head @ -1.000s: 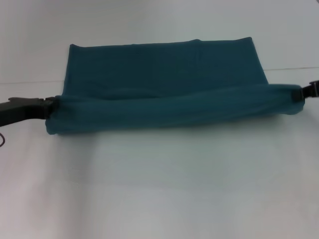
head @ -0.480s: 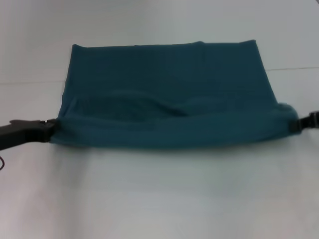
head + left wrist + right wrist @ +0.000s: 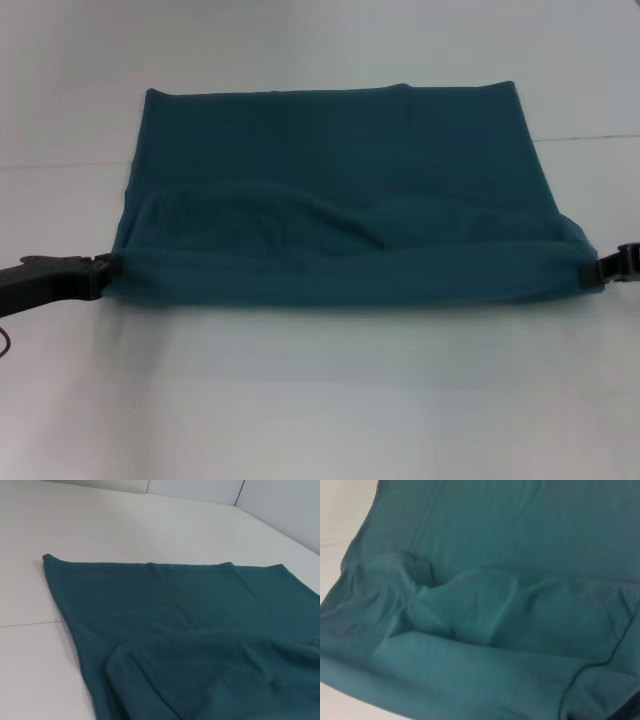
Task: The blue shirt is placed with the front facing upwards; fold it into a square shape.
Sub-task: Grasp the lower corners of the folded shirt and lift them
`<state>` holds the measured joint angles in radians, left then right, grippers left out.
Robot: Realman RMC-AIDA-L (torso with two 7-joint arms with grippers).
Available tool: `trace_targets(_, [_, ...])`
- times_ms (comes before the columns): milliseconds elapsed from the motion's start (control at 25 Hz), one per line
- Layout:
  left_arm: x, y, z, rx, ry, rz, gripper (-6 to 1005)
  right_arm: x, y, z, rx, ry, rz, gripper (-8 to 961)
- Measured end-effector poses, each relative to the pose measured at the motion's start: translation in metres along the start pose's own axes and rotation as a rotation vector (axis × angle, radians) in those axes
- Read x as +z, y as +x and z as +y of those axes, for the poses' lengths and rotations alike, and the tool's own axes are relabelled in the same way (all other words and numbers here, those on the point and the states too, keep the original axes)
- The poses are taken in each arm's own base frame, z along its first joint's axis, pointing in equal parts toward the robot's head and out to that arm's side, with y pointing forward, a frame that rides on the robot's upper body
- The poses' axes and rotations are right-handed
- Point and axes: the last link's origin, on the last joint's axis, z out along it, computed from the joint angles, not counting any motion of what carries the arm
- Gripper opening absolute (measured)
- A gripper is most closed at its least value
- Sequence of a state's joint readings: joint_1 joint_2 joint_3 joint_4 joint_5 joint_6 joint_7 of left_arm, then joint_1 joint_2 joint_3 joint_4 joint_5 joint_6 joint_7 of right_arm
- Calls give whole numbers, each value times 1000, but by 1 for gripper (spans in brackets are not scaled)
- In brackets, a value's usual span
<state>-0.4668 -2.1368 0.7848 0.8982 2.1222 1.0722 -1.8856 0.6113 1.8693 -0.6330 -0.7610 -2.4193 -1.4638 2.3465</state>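
Lying spread on the white table [image 3: 320, 400], the blue shirt [image 3: 340, 190] shows only plain teal cloth in the head view; no lettering, neck or label can be made out on any face that is turned up. The left gripper [image 3: 100, 276] sits at the shirt's near left corner, its dark tip touching the hem there, with the black arm behind it running off the picture's edge. The right gripper [image 3: 600, 268] sits at the near right corner, and only its tip is in the picture, the rest being cut off. Each tip meets the cloth, but the fingers are too dark and small to tell whether they are clamped on the fabric or merely resting against it.

Between the two grippers the near edge of the shirt runs as a straight band, and just beyond that band a rumpled ridge of cloth rises, fuller toward the left gripper. Past the ridge the shirt lies flat out to its far edge.

The left wrist view shows a curved fold of shirt [image 3: 200, 630] close up, with none of its own fingers in view. The right wrist view is filled by creased shirt [image 3: 485, 605] and a hem seam, again with no fingers showing.
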Motion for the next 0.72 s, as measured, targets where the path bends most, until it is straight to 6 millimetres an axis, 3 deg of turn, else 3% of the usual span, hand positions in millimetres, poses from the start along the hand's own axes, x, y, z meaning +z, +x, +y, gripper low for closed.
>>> trace_targets(720, [0,3,0,10,0,2,26,-12,-3,1,40,-21,47,81])
